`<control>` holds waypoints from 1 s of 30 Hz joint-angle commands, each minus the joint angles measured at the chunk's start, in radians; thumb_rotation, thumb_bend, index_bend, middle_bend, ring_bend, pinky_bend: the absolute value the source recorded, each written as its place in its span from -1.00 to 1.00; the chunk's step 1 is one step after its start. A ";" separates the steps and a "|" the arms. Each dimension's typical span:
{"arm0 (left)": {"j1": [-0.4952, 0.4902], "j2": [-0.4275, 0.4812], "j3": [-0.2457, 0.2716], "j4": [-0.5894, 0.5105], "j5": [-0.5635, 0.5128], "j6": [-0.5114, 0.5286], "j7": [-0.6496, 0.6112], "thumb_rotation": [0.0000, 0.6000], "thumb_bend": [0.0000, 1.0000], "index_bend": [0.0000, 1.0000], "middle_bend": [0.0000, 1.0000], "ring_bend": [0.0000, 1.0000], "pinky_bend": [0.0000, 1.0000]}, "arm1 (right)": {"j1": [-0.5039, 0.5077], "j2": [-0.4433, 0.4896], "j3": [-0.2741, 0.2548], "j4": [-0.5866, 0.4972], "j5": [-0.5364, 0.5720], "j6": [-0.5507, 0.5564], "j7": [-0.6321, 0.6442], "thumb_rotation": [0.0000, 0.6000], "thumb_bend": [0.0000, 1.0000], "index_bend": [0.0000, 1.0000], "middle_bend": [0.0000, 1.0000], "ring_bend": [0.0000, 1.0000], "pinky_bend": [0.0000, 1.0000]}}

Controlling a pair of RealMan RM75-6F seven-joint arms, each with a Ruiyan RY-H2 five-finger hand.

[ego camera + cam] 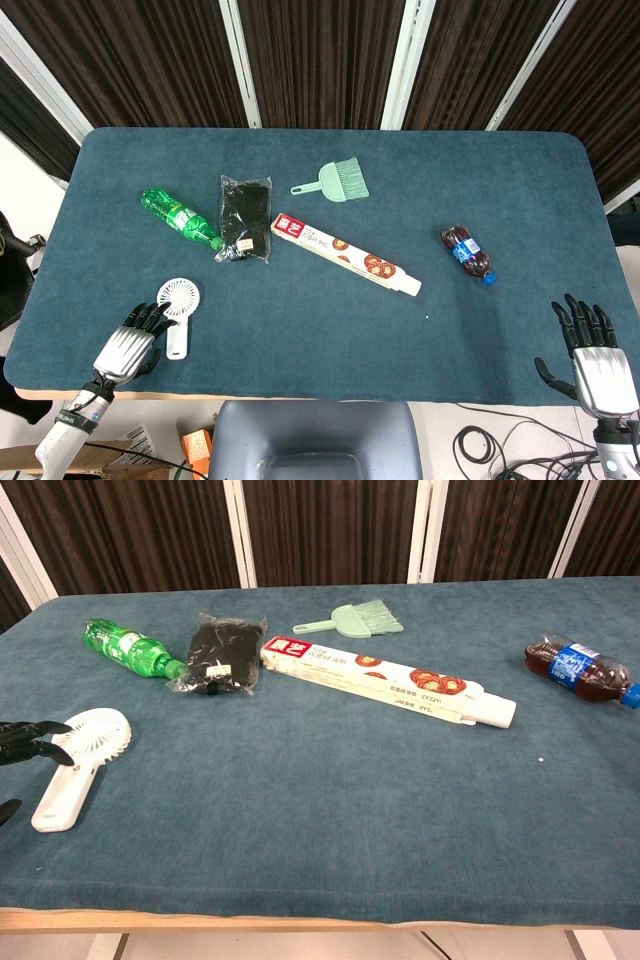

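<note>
The left hand (130,340) lies near the front left corner of the surface (330,330), holding nothing, its dark fingers (30,742) spread slightly and reaching onto the white fan (176,307); the fingertips sit at the edge of the fan's round head, touching it or just short of it, which the views do not settle. The fan lies flat, head toward the back, handle pointing to the front edge. The right hand (592,355) rests at the front right corner, fingers apart and straight, empty, well apart from every object; the chest view does not show it. Nearest to it is the cola bottle (468,253), lying on its side toward the right edge with its blue cap pointing to the front right. Along the middle of the surface a long biscuit box (345,254) lies slantwise, its red end toward the back left. Just beside that end sits a black packet (245,219) in clear wrap, and to the left of the packet a green bottle (180,217) lies on its side, its cap right by the packet's front corner. Behind the box, toward the back edge, lies a small green brush (335,181), handle pointing left.
</note>
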 commanded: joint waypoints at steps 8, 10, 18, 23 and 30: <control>-0.006 -0.004 0.001 0.002 -0.008 -0.012 0.008 1.00 0.11 -0.53 -1.00 -1.00 -0.85 | -0.002 0.001 0.000 0.002 0.002 -0.001 0.003 0.81 -0.49 -1.00 -1.00 -1.00 -1.00; -0.006 -0.005 0.000 0.001 -0.011 -0.013 0.011 1.00 0.11 -0.53 -1.00 -1.00 -0.85 | -0.002 0.002 0.000 0.003 0.002 -0.001 0.005 0.81 -0.49 -1.00 -1.00 -1.00 -1.00; -0.009 -0.004 0.002 -0.008 -0.026 -0.029 0.030 1.00 0.11 -0.53 -1.00 -1.00 -0.85 | -0.004 0.004 0.003 0.005 0.005 0.002 0.010 0.81 -0.49 -1.00 -1.00 -1.00 -1.00; -0.012 0.000 0.003 -0.017 -0.034 -0.039 0.040 1.00 0.11 -0.53 -1.00 -1.00 -0.85 | -0.004 0.003 0.004 0.006 0.007 0.002 0.009 0.81 -0.49 -1.00 -1.00 -1.00 -1.00; -0.022 0.019 0.002 -0.054 -0.098 -0.110 0.080 1.00 0.14 -0.49 -1.00 -1.00 -0.85 | -0.003 0.001 0.004 0.009 0.007 -0.002 0.006 0.81 -0.49 -1.00 -1.00 -1.00 -1.00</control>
